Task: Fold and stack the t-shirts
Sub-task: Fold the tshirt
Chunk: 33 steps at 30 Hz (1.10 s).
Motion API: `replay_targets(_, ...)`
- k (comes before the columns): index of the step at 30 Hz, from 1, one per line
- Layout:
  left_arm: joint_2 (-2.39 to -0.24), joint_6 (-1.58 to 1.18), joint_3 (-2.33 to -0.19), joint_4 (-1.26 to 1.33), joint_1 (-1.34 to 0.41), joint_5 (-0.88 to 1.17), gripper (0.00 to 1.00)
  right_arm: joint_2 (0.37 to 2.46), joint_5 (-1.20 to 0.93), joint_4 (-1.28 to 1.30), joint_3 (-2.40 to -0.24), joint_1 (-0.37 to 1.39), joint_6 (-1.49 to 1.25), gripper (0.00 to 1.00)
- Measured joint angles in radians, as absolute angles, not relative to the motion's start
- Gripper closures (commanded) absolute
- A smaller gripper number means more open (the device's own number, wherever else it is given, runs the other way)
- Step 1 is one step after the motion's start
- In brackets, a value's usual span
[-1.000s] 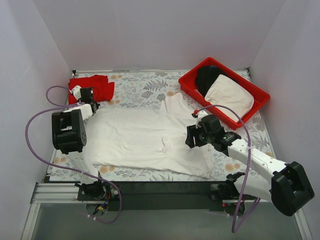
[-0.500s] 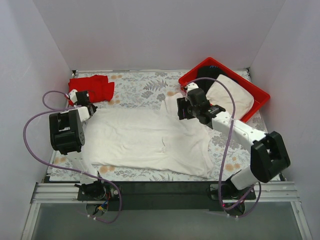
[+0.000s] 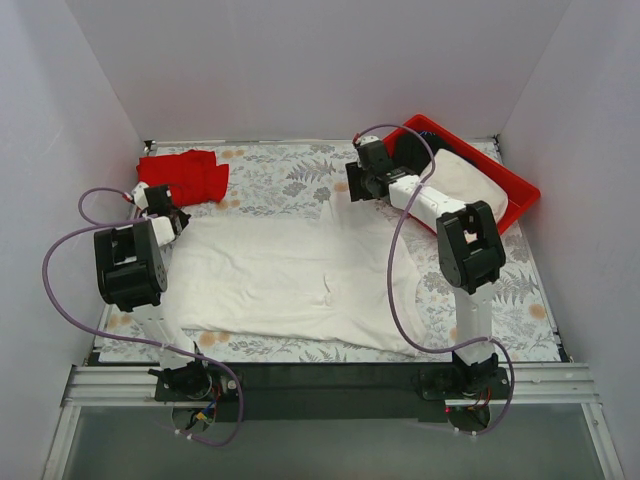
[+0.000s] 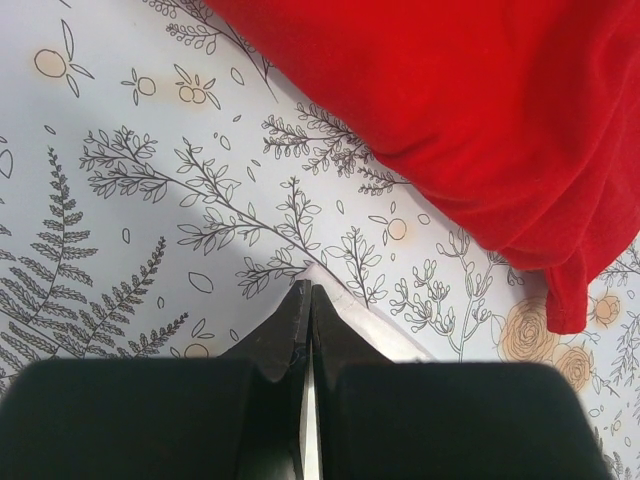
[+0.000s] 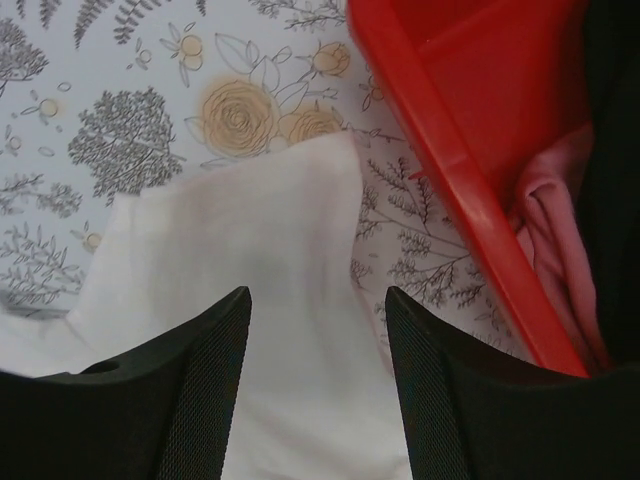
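Overhead, the white t-shirt [image 3: 290,275] lies spread flat across the middle of the counter [image 3: 280,165]. The red t-shirt [image 3: 185,175] sits folded in the far left corner. A red tray [image 3: 522,192] in the far right corner holds an off-white garment [image 3: 465,185] and a black garment [image 3: 410,150].

In the left wrist view, the left end effector [image 4: 303,292] is closed, pinching a corner of the white t-shirt near the red one.

In the right wrist view, the right end effector [image 5: 318,300] is spread wide and grips nothing, poised above the white sleeve beside the tray's rim.
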State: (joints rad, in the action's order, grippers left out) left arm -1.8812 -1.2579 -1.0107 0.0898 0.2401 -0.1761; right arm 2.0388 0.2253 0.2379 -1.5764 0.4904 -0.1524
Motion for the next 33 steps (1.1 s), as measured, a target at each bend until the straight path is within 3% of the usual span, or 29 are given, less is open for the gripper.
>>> replay_targets(16,-1.878,-1.26,-1.009,0.089,0.241,-0.171,1.0,2.313,0.116,0.265,-1.862,0.416,-0.131,0.58)
replay_targets(33,-1.864,-1.26,-1.001,0.075,0.241,-0.171,1.0,2.346,0.154,0.266,-1.878,0.424,-0.134,0.62)
